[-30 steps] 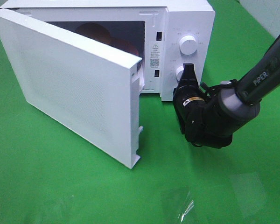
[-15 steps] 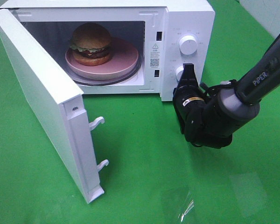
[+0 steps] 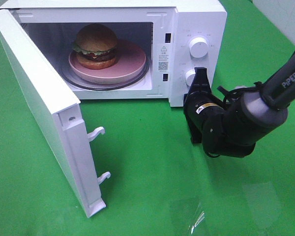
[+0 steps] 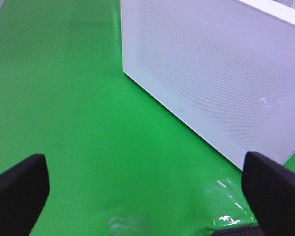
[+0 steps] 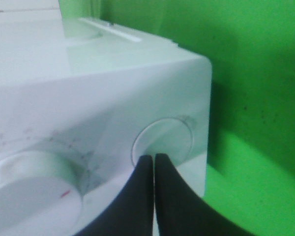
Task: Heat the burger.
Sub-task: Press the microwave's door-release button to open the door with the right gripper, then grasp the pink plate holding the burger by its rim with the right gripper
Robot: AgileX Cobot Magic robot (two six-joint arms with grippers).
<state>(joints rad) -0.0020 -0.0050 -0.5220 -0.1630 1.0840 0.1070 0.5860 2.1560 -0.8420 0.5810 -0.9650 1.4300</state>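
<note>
golden burger [image 3: 95,46] only from above, right fingers [image 5: 137,196] closed at knob [image 5: 164,137]

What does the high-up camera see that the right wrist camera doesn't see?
Only the high view shows the burger on its pink plate inside, and the open door. Only the right wrist view shows the tiny red mark on a dial. Both show the white microwave, the shut right fingers at its control panel, and the green cloth.
</note>
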